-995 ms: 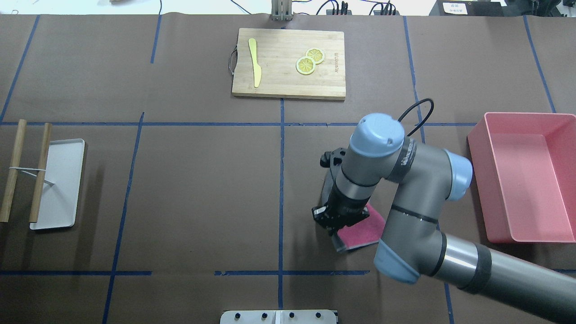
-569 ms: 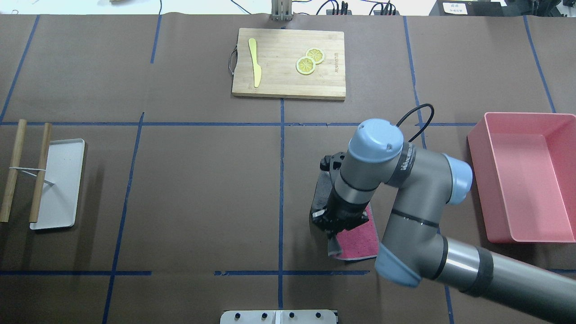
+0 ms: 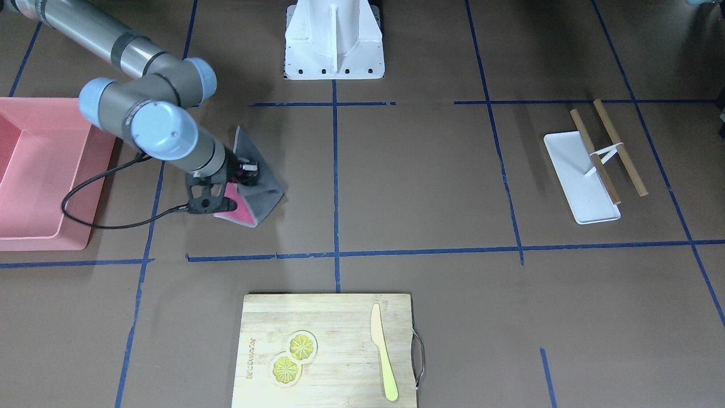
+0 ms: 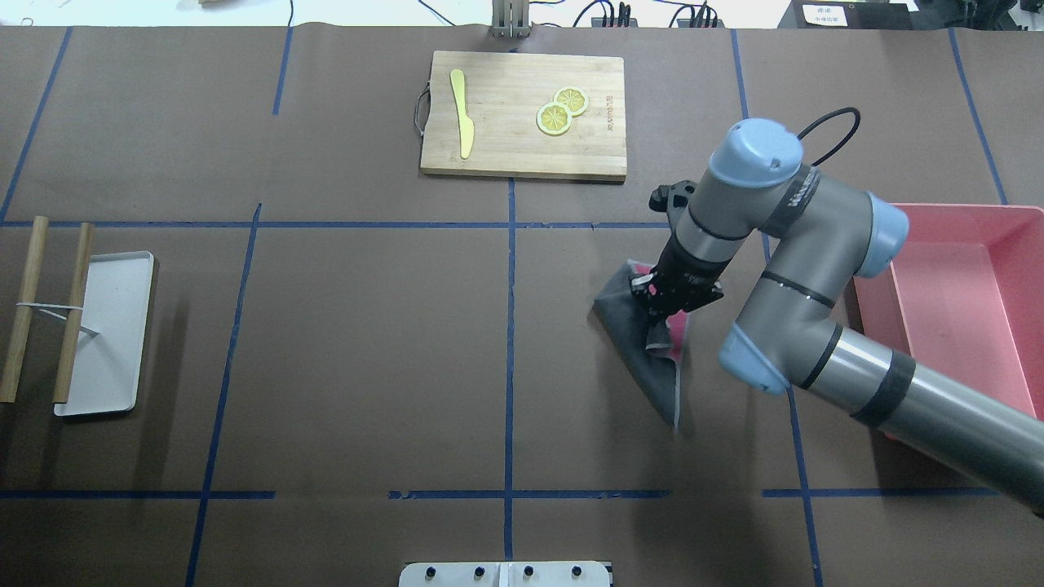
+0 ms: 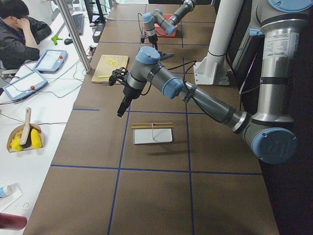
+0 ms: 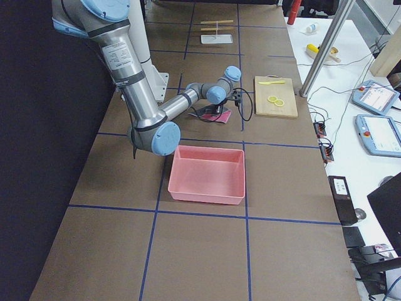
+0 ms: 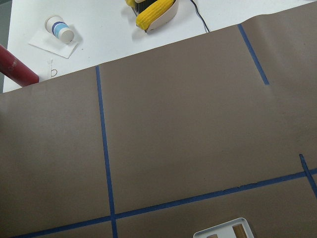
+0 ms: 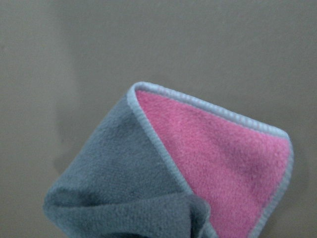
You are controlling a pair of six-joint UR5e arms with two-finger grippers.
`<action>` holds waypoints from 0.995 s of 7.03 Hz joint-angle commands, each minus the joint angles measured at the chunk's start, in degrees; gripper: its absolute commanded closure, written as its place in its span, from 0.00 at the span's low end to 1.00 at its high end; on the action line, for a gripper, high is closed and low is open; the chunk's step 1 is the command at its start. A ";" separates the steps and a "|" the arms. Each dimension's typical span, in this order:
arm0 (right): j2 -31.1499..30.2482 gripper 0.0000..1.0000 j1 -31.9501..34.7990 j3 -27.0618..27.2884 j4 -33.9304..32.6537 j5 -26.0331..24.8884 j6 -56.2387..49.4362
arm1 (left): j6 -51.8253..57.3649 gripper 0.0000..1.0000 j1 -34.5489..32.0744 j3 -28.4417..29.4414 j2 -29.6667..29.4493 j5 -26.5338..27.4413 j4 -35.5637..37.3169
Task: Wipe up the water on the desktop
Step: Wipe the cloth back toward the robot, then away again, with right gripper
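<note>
The cloth (image 4: 659,379) is fleecy, grey on one face and pink on the other, with a pale stitched hem; it lies folded into a long triangle on the right half of the matte brown desktop (image 4: 367,342), between the middle tape line and the pink plastic bin (image 4: 971,326); its long axis runs towards the robot's edge, tip nearest that edge; the right gripper (image 4: 659,326) pinches its upper fold; whether the left gripper (image 5: 120,112) is open, I cannot tell.
</note>
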 commanded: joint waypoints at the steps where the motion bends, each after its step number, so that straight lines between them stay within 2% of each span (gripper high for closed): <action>1: -0.19 1.00 6.30 -1.81 1.40 3.91 -0.84 | 0.09 0.00 -0.23 -0.39 0.16 -0.07 -0.03; 3: -0.19 1.00 8.78 -1.81 1.57 4.02 -0.75 | 0.09 0.00 -0.23 -0.13 0.16 -0.07 0.06; 4: -0.11 0.99 10.97 -1.12 1.66 4.37 -0.66 | 0.44 0.00 -0.23 0.22 2.16 -0.16 -0.29; 6: -2.02 0.99 15.54 6.32 1.05 4.55 -0.40 | 3.77 0.00 -1.53 2.32 5.42 -0.16 0.58; 7: -4.82 1.00 17.56 11.84 1.22 3.33 -0.66 | 7.96 0.00 -2.94 5.99 6.56 -0.33 0.76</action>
